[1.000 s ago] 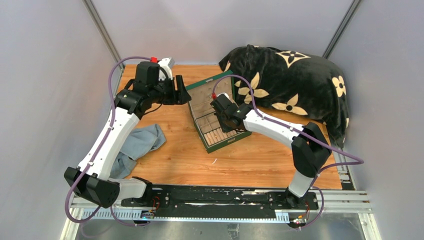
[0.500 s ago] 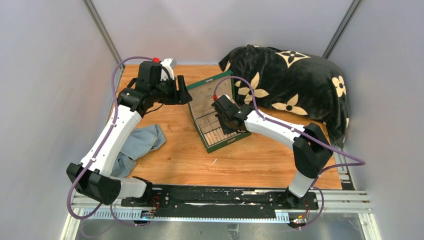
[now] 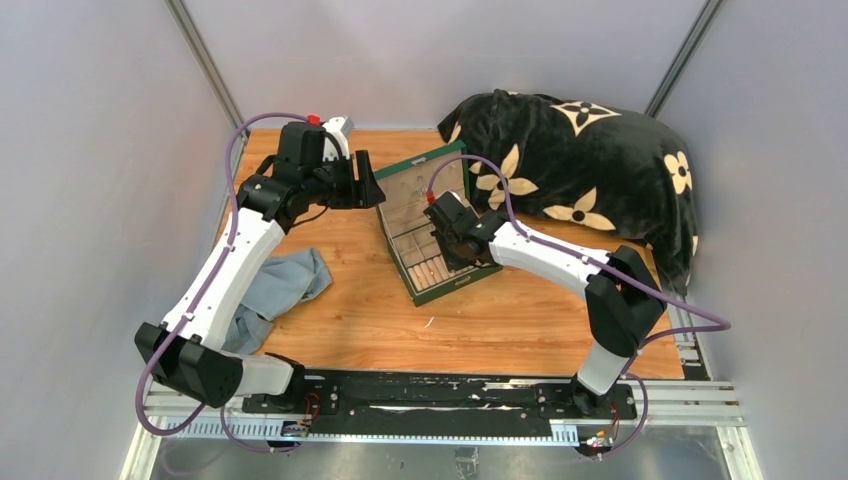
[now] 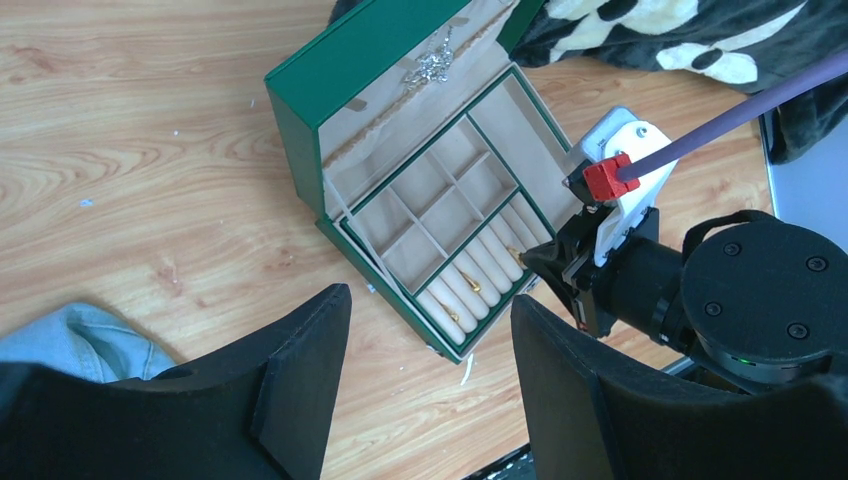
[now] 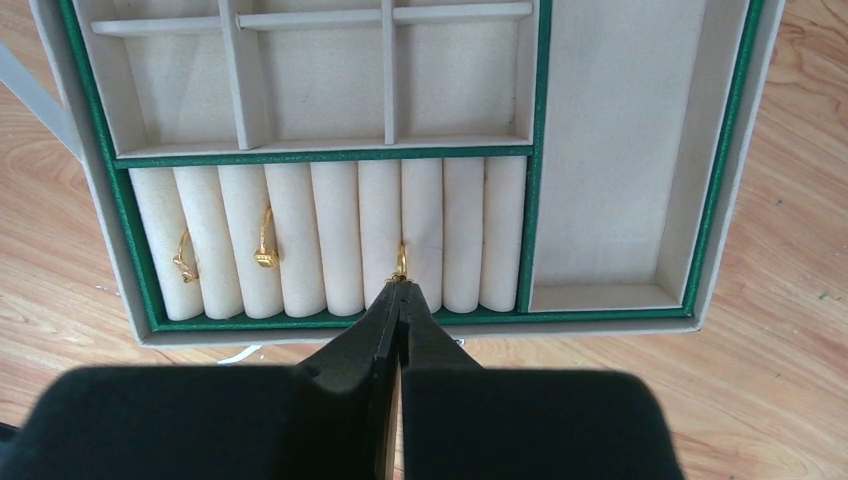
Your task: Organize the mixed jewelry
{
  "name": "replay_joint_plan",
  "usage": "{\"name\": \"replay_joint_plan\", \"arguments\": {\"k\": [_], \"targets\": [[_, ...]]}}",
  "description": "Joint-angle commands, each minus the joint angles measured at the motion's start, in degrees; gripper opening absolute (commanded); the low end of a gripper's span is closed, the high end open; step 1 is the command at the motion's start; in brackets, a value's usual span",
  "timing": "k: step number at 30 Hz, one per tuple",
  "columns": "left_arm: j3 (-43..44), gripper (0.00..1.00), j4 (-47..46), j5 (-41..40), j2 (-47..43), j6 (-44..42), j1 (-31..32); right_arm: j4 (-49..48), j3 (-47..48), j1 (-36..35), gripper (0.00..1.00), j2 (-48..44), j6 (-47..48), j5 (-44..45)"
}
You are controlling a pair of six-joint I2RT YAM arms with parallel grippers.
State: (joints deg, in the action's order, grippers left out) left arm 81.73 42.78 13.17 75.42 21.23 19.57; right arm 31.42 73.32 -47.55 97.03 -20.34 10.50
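Gold ring [image 5: 400, 262] sits in the green box's [image 5: 600, 314] rolls [image 5: 290, 240] — right gripper [image 5: 400, 292], arm stretched low over the box, closed against it — left gripper [image 4: 430, 305] hovers above, fingers apart.

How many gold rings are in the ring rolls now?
3: left ring, end slot; second ring, two slots over; third ring, mid-row at the right hand. More may be hidden.

The left gripper [image 3: 366, 187] hangs with jaws apart just left of the green box [image 3: 452, 287]. The right gripper [image 5: 400, 293], jaws pressed together, dips over that box's near edge.
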Motion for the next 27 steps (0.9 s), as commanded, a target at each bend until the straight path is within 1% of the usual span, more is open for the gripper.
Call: {"name": "replay_joint_plan", "arguments": {"k": [1,19,23,27], "targets": [[1.5,0.65,-0.8,0.6,0.4,-0.1,-0.1,0.7,-1.0,0.4,0.00,0.7,-0.4,0.7],[1.5,0.65,-1.0,0.7,0.9,-0.5,-0.1,0.3,-1.2,0.4,0.00,3.1,0.0,1.1],[1.8,0.65,-1.1,0.8,0.9,-0.3,-0.1,1.6,0.4,0.4,0.00,0.7,0.4,2.0],[2.0,0.65,-1.9,0.0,0.6,-0.2,-0.1,4.8,4.1,0.4,0.00,-4.4,1.9,4.2]]}}
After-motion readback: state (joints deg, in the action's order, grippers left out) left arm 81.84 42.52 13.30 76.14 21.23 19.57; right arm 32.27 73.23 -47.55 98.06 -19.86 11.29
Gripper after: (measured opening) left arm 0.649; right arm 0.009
